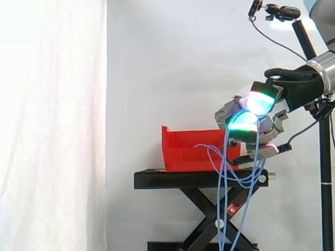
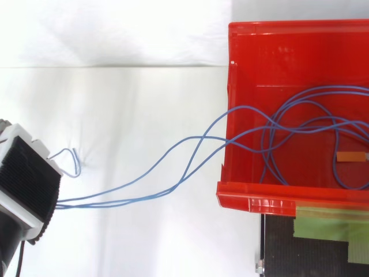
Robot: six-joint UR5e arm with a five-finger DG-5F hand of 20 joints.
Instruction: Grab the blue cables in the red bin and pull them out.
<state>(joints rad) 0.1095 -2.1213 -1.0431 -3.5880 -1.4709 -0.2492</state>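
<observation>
A white curtain [image 1: 52, 125] hangs behind the work. Before it is a black stand [image 1: 172, 179] with crossed legs, and on its flat top sits the red bin [image 1: 183, 149], set back a little from both ends of the top. The bin's low front wall faces the end where the arm comes in. The hand [image 1: 264, 125] hangs in the air above and just beyond that end of the stand, higher than the bin's rim, with its fingers curled inward and clenched around the blue cables [image 1: 225, 172]; its pads glow green and cyan. From the clenched fingers the cables run two ways: some strands slope down into the bin over its side wall, and others drop in long loops past the edge of the stand's top toward the floor. From above, part of the cables [image 2: 173, 151] still lies coiled on the bin's floor, while several strands cross the side wall [image 2: 253, 203] and stretch away from the bin. A strip of green tape [image 2: 328, 222] lies on the stand just outside the bin's wall, and a small orange tag [image 2: 350, 156] lies inside the bin among the coils.
</observation>
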